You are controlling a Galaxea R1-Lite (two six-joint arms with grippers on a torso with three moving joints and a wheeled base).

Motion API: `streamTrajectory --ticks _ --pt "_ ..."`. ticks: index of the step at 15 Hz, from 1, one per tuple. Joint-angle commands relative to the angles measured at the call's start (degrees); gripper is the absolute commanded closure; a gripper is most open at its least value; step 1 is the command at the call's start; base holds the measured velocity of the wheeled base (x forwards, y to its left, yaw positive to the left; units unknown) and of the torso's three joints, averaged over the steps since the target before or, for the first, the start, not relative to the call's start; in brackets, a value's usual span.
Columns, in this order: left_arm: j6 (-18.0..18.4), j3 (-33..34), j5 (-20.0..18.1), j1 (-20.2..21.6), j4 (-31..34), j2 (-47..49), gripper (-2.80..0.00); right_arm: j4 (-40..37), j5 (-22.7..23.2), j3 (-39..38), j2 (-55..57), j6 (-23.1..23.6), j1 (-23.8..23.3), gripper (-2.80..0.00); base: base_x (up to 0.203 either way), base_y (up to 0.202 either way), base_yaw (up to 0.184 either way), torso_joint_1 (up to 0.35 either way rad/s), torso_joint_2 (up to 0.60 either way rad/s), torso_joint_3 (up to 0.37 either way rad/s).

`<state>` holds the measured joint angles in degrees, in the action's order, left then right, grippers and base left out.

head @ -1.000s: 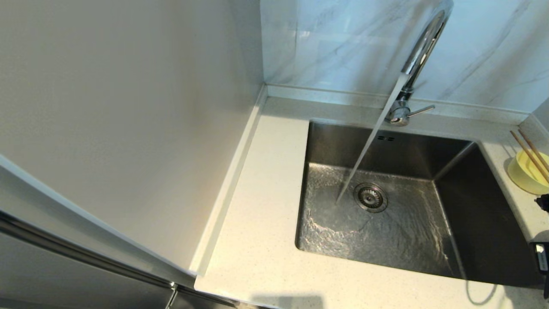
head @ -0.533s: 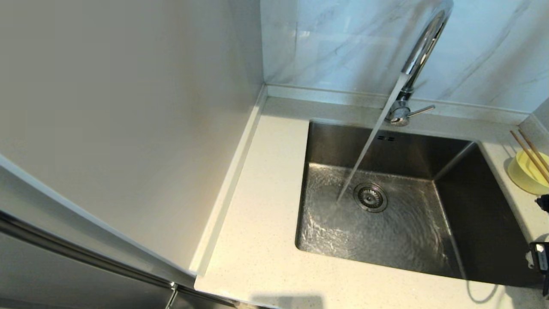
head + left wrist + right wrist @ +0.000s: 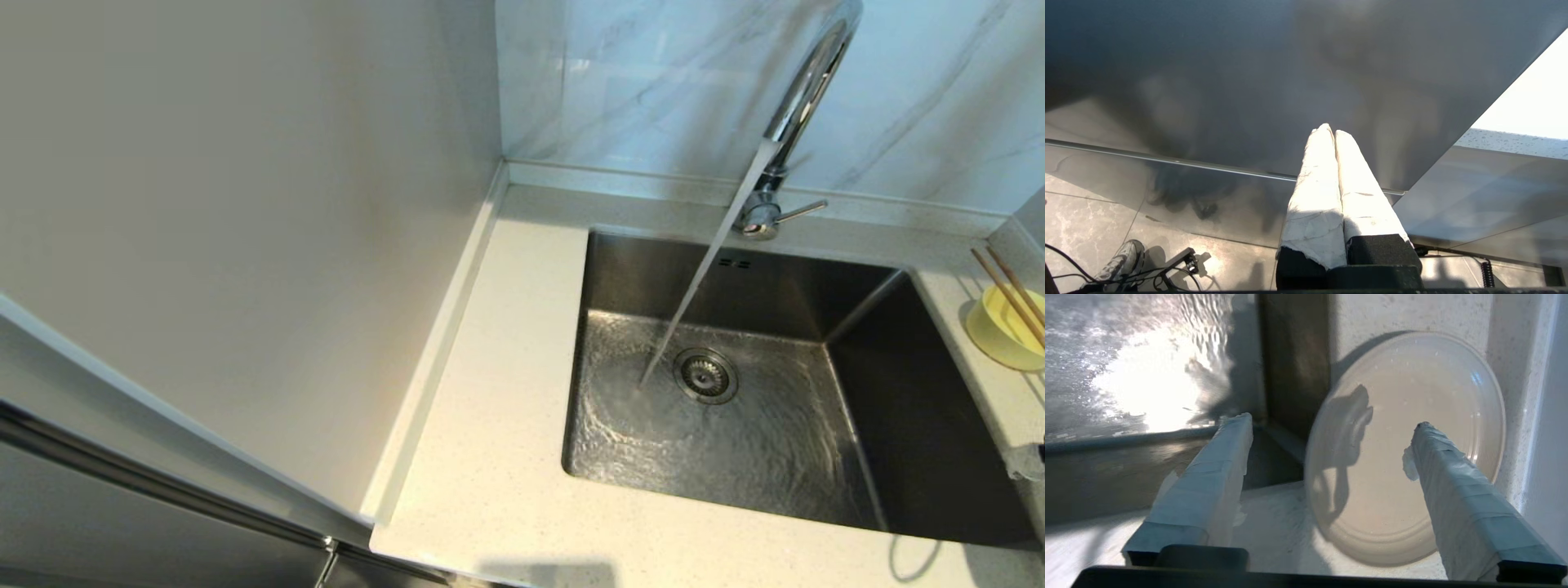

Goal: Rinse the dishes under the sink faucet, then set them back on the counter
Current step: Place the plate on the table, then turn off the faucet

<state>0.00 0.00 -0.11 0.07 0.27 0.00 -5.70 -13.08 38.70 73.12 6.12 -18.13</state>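
The chrome gooseneck faucet pours a stream of water into the steel basin. At the right edge of the counter sits the pale-yellow bowl with the brown chopsticks lying across it. In the right wrist view the off-white plate lies flat on the counter beside the basin's corner. My right gripper hangs open above it, one finger over the plate, the other over the basin's edge. My left gripper is shut on nothing, parked low in front of a grey cabinet panel.
A white wall panel runs along the counter's left side. A marble backsplash stands behind the faucet. Water ripples over the basin floor round the drain. The floor with cables shows below the left gripper.
The right arm's dark parts at the head view's right edge have drawn back almost out of sight. Water keeps running. The bowl and chopsticks have not moved.
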Motion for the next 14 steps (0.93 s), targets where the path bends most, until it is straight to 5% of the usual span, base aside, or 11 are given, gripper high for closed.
streamTrajectory --ticks 1,4,5,14 --pt "0.00 0.00 0.01 0.01 0.00 0.00 0.00 -1.33 1.49 1.32 -4.02 -0.10 -0.03 -2.80 0.000 0.000 0.000 0.000 0.00 0.000" --pt "0.00 0.00 0.02 0.01 0.00 0.00 0.00 -1.68 1.83 3.35 -4.97 -0.24 0.42 -2.80 0.000 0.000 0.000 0.000 0.00 0.000" --pt "0.00 0.00 0.02 0.01 0.00 0.00 0.00 -1.68 1.83 4.03 -5.31 -0.24 1.26 0.00 0.000 0.000 0.000 0.000 0.00 0.000" --pt "0.00 0.00 0.02 0.01 0.00 0.00 0.00 -16.74 1.51 21.51 -2.88 -1.67 12.41 0.00 0.000 0.000 0.000 0.000 0.00 0.000"
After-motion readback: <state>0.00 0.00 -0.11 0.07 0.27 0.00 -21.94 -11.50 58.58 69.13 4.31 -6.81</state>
